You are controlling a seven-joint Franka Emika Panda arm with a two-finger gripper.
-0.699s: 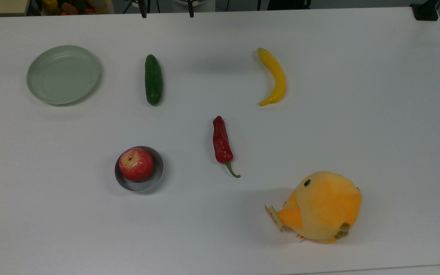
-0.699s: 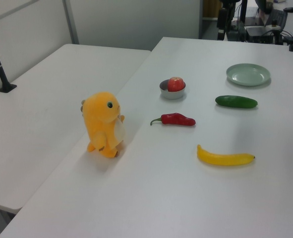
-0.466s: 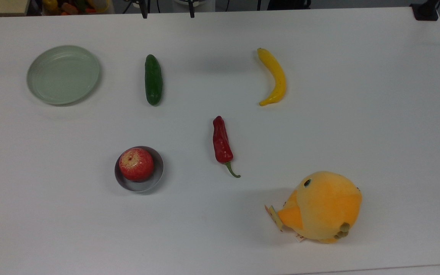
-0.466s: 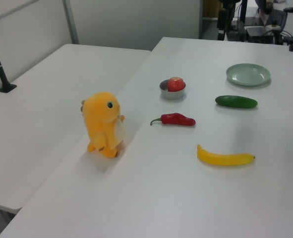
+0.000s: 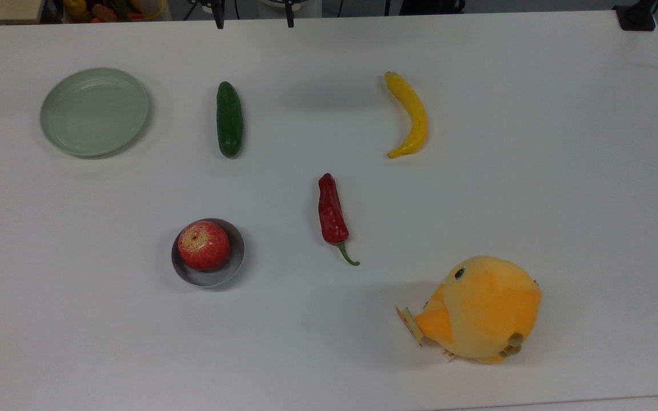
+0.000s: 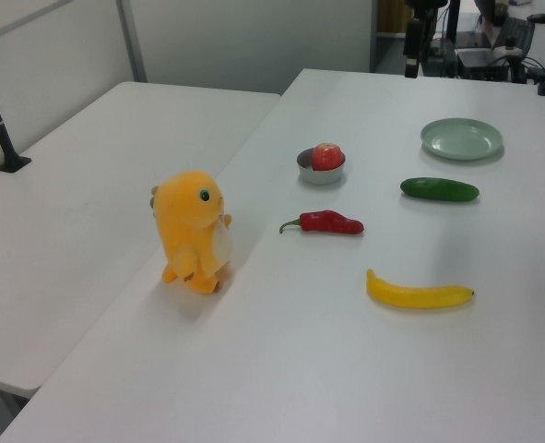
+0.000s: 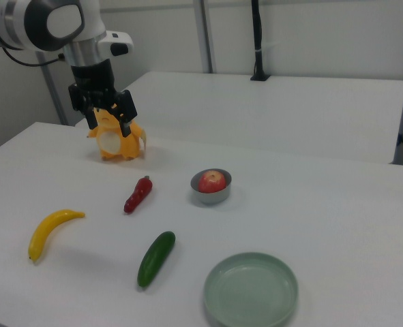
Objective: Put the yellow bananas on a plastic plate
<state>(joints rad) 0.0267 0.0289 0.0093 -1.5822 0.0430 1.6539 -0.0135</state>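
Lying on the white tabletop [image 5: 534, 171]: yellow banana [image 5: 409, 114], bare of any grip, well apart from the pale green plate [image 5: 95, 111], cucumber [image 5: 229, 119] resting between them. Sitting elsewhere: red chili [image 5: 332, 214], apple [image 5: 204, 245] in grey bowl [image 5: 236, 260], plush chick [image 5: 480, 308]. Hanging above the tabletop in the right view, the pincer [image 7: 110, 119] is standing open, holding nothing.
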